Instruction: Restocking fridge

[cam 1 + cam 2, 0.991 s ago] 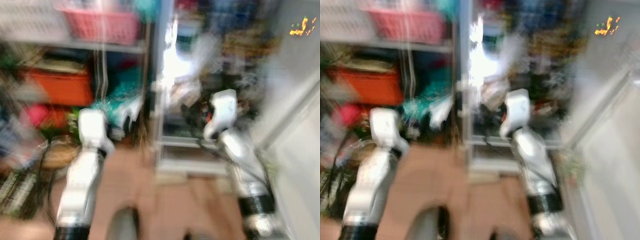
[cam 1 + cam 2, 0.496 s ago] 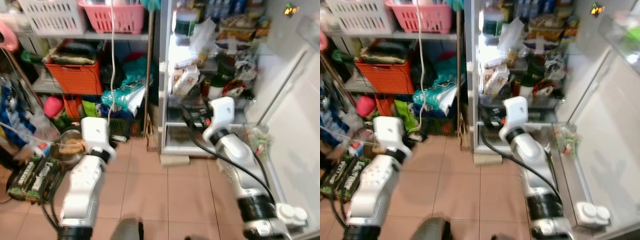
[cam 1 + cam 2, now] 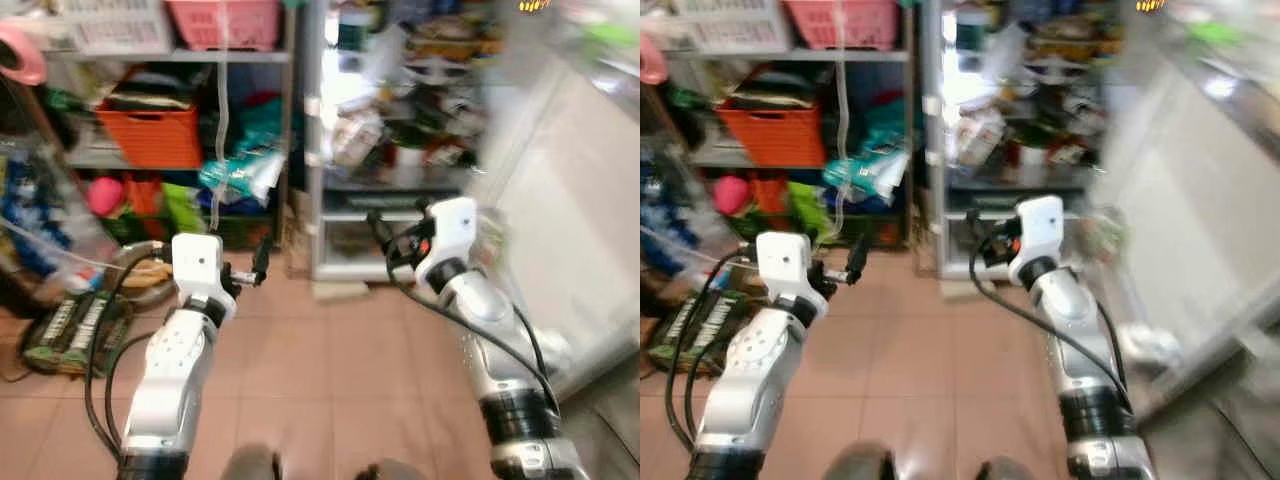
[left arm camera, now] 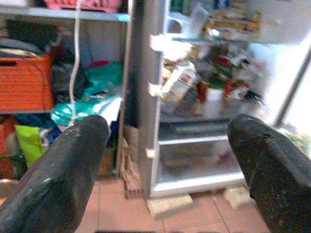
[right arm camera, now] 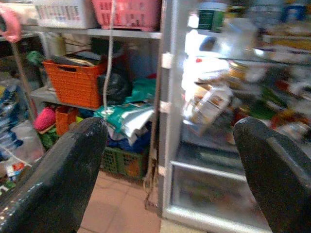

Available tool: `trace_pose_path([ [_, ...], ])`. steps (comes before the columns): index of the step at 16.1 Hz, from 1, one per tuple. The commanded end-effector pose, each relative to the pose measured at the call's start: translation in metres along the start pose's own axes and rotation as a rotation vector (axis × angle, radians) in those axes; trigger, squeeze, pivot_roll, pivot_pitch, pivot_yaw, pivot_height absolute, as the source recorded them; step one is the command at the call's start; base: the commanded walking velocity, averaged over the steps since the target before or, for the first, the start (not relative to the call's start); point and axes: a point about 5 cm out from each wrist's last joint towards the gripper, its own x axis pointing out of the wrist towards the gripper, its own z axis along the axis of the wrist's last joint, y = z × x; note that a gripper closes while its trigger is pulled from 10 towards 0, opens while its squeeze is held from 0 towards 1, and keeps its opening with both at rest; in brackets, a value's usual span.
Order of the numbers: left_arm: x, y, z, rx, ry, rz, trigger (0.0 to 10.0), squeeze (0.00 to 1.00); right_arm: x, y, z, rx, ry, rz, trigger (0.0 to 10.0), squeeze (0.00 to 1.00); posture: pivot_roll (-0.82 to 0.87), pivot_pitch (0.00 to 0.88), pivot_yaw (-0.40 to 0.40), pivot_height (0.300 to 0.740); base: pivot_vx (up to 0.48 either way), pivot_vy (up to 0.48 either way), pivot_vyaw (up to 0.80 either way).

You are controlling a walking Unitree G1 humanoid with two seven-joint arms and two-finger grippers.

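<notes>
The open fridge [image 3: 312, 170] stands ahead, its lit shelves crammed with cartons, jars and bags [image 4: 177, 85]. A clear drawer [image 4: 194, 158] sits at its bottom. The white fridge door [image 3: 585, 210] is swung out on the right. Both arms are raised in front of me, well short of the fridge. My left gripper [image 4: 167, 133] is open with nothing between its fingers [image 4: 73, 160]. My right gripper [image 5: 170, 138] is also open and holds nothing; its fingers [image 5: 272, 165] frame the fridge's left edge. The head views are blurred.
A storage rack left of the fridge holds an orange crate [image 3: 150, 135], a pink basket [image 3: 225, 18] and green bags [image 3: 240, 175]. A green crate [image 3: 70, 330] and other clutter lie on the tiled floor at left. A block [image 3: 335, 291] lies at the fridge's foot.
The whole picture has shifted and blurred, so the camera moved; the fridge looks a little farther off. Both arms stay raised with fingers apart.
</notes>
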Motion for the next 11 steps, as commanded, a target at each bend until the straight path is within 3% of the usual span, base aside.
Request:
trace_pose_path([
  [1,0.001,0.003,0.004,0.016,-0.014,0.010,10.0,0.00,0.000,0.000,0.003,-0.009,-0.010,-0.002,10.0,0.00,0.08,0.019,-0.017,0.740,0.000,0.000,-0.80],
  [5,-0.004,0.004,0.002,0.001,-0.023,0.018,10.0,0.00,-0.011,-0.010,-0.006,-0.023,0.027,-0.051,10.0,0.00,0.06,0.032,-0.019,0.740,0.000,0.000,-0.75],
  [11,-0.004,0.010,0.004,-0.017,-0.039,0.064,10.0,0.00,-0.012,-0.008,-0.007,-0.020,0.030,-0.044,10.0,0.00,0.06,0.034,-0.020,0.740,0.000,0.000,0.00],
])
